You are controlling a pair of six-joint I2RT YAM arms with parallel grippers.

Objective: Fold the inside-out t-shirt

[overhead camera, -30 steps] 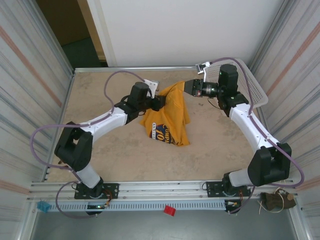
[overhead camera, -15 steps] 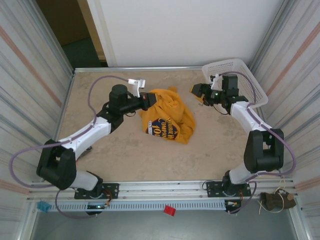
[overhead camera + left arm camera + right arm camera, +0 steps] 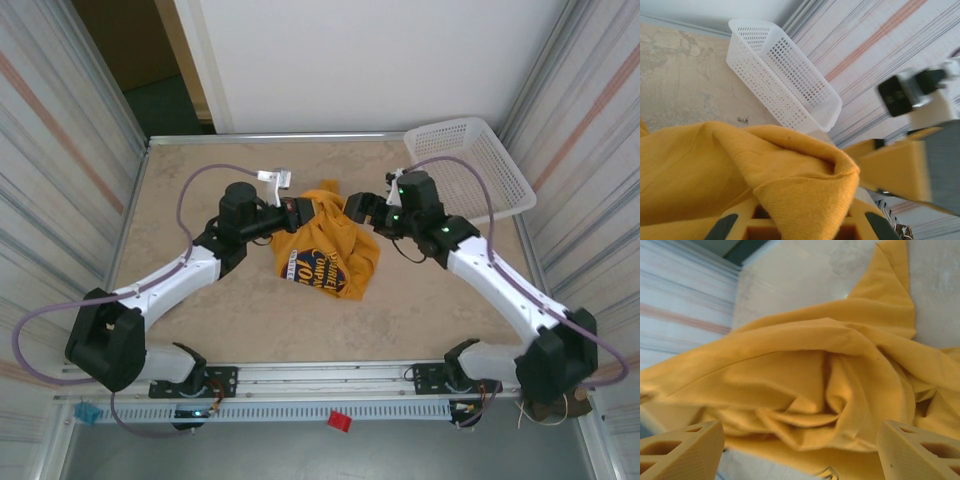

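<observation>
At mid-table the inside-out t-shirt (image 3: 325, 248) lies bunched, lettering uppermost, not yet flat. The left gripper (image 3: 303, 208) stays clamped on its upper-left edge. The right gripper (image 3: 353, 206), half a second ago off by the white basket (image 3: 470, 160), has returned to the upper-right edge, fingers spread, holding nothing. Judgement: a regrasp is pending before spreading.

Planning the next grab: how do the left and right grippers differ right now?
The left gripper is closed on a fold of the t-shirt; the right gripper holds nothing. Left fingers are drawn in on cloth; right fingers are spread wide. Both sit at the t-shirt's far edge, facing each other.
</observation>
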